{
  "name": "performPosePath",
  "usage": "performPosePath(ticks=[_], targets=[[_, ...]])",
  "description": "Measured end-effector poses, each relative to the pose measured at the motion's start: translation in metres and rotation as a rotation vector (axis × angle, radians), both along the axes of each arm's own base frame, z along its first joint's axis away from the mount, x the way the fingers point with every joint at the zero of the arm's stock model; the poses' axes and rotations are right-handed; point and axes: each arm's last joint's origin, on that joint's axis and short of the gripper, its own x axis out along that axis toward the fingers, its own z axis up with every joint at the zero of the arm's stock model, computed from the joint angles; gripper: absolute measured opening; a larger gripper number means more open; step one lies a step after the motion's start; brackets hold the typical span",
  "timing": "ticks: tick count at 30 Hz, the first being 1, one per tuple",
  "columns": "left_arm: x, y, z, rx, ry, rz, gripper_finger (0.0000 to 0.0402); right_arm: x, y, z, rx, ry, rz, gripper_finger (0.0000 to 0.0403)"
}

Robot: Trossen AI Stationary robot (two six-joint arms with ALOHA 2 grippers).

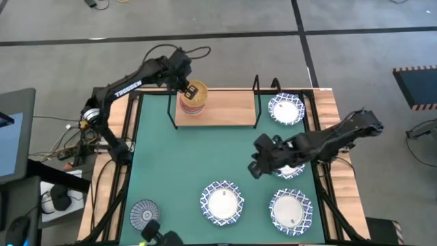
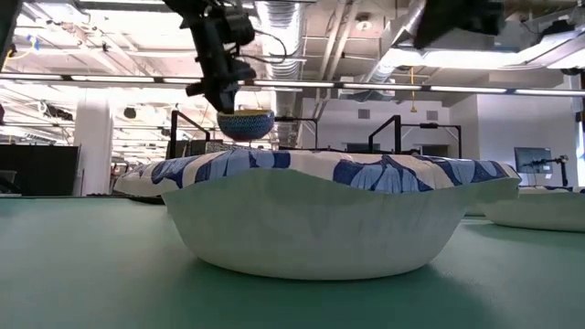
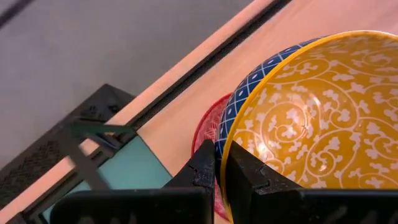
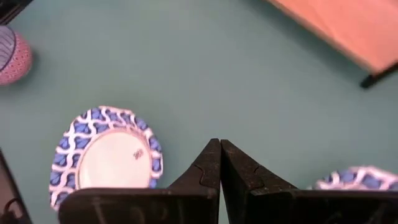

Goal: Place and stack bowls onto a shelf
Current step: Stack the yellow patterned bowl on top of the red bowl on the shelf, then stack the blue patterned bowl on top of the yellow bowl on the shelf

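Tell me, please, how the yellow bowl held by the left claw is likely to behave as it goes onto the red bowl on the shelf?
The yellow bowl looks rigid and glossy, so it could slip in the left claw, which pinches only its rim. It looks breakable if dropped. Set on the red bowl, its rounded base will probably nest, though it may rock at first.

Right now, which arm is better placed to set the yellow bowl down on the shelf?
Left. Its end effector already grips the yellow bowl by the rim, above the red bowl on the shelf. The right end effector is shut and empty over the green mat.
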Motion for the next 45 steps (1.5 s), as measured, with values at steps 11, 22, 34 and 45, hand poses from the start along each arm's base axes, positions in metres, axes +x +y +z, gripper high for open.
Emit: performPosePath(ticks=[11,22,34,45], targets=[[0.005,0.017,-0.030,-0.096,0.112,-0.028,0.0012,-0.020,-0.011,-0.010,0.033,-0.039,-0.048,0.0027],[-0.003,0.014,-0.031,-0.110,0.185,-0.002,0.0073,-0.015,-0.023,-0.011,0.026,-0.042,-0.065,0.0027],[-0.013,0.002,0.001,-0.138,0.250,-0.062,0.0151,0.002,-0.026,0.000,0.100,-0.235,-0.090,0.0027],[-0.042,-0.074,0.088,0.029,-0.193,-0.365,0.0169,0.060,-0.009,-0.024,0.242,-0.426,-0.141,0.0062]])
